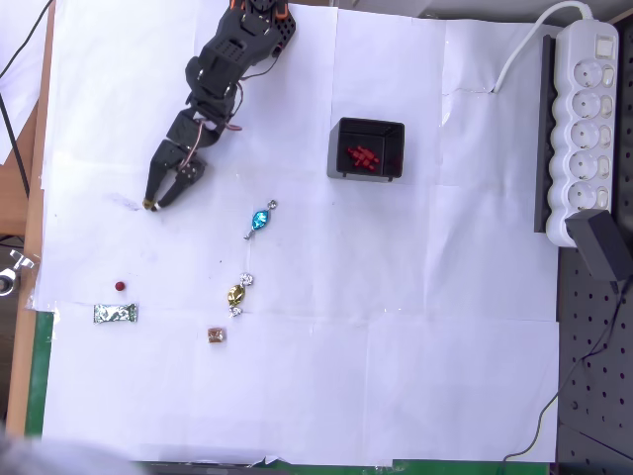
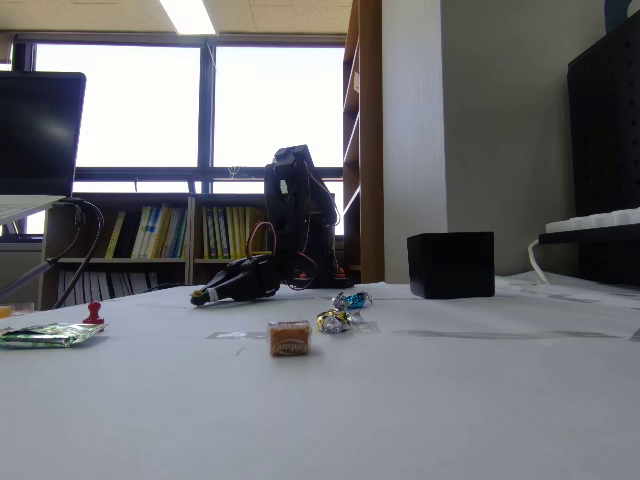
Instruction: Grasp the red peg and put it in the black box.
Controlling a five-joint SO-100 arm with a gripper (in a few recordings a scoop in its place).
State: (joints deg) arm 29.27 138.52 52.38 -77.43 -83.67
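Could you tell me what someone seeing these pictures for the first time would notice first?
Most likely the black jointed robot arm reaching down the white paper-covered table in the overhead view, its two-finger gripper low over the sheet at upper left. Next, the small square black plastic box right of the arm, already holding several red pegs. Below the gripper a tiny dark red peg stands alone, just above a silver-wrapped candy.

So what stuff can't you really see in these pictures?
- Inside of the black box: hidden by its own walls in the fixed view.
- Gripper: too small and dark to tell open or shut, in the wrist view.
- Red peg: only a tiny dot from overhead.
- Power strip: cut off by the right edge in the wrist view.
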